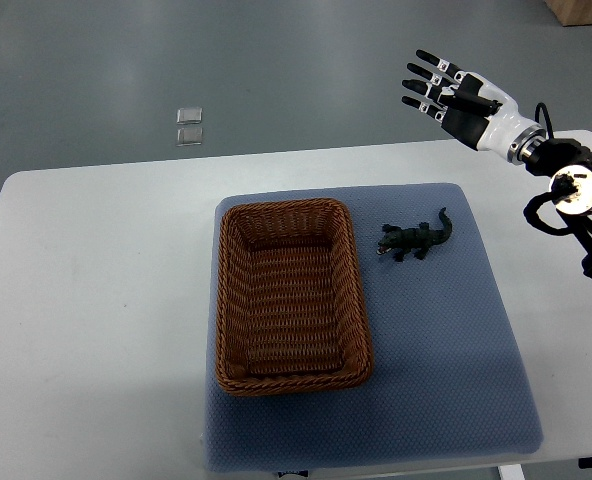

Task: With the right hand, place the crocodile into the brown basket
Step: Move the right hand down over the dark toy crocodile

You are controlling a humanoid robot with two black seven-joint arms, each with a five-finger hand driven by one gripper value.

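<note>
A dark green toy crocodile (414, 238) lies on the blue mat, just right of the brown wicker basket (238, 300), whose inside holds nothing. My right hand (438, 88) hovers up and to the right of the crocodile, beyond the table's far edge, fingers spread and holding nothing. Its arm enters from the right edge. The left arm does not show.
The blue mat (456, 360) covers the middle of the white table (86, 300). Two small clear squares (189, 126) lie on the grey floor beyond the table. A wooden corner (581, 10) shows at top right.
</note>
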